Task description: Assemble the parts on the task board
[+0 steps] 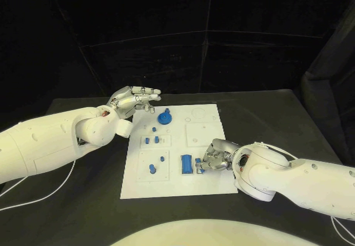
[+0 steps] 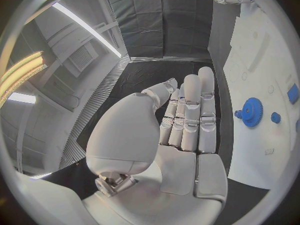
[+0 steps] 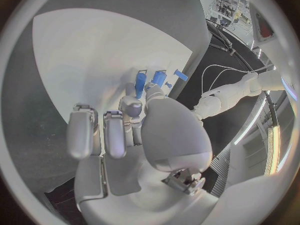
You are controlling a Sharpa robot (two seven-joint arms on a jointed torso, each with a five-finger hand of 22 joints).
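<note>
Head view: unlettered white task board [image 1: 211,179], blue parts [image 1: 186,164]

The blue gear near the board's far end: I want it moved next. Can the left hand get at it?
Probably yes: the left hand hovers empty beside the blue gear, with nothing between them.

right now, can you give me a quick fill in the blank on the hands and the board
1. The board lying on the black table is ____ in colour.
2. The left hand hovers by the board's far corner and holds ____.
3. The right hand reaches down onto the board, its fingertips at a small ____ part.
4. The round gear lies closer to the ____ hand.

Missing words: white; nothing; blue; left
</note>
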